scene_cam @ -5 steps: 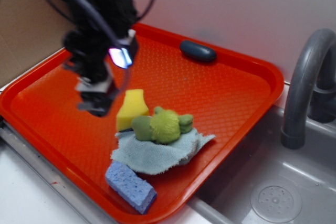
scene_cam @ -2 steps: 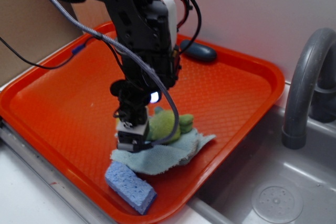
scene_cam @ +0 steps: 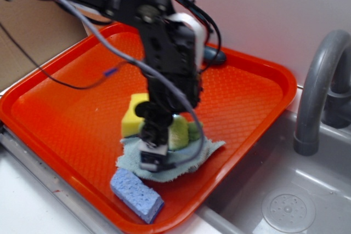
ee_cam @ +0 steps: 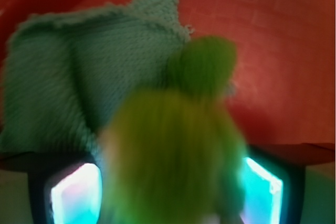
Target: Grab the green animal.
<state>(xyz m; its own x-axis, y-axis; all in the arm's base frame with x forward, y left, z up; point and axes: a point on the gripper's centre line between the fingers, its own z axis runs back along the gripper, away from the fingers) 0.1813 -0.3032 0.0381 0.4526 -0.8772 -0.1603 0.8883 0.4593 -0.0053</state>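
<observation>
The green animal (scene_cam: 179, 132) is a fuzzy lime plush lying on a pale blue-green cloth (scene_cam: 184, 163) in the orange tray (scene_cam: 60, 108). My gripper (scene_cam: 159, 149) has come down over it, so the arm hides most of the toy in the exterior view. In the wrist view the green animal (ee_cam: 173, 150) fills the gap between my two fingers (ee_cam: 73, 195), which glow cyan and stand wide apart on either side of it. The gripper (ee_cam: 168, 195) is open around the toy. The cloth (ee_cam: 79, 77) lies beyond it.
A yellow sponge (scene_cam: 131, 119) sits just left of the toy, and a blue sponge (scene_cam: 137, 194) lies by the tray's front rim. A dark oval object (scene_cam: 218, 56) is at the tray's back. A grey faucet (scene_cam: 315, 91) and sink (scene_cam: 285, 204) are on the right.
The arm swung from the tray's left to over the cloth, then shifted slightly right and down so the fingers now straddle the green animal. The yellow sponge shows again.
</observation>
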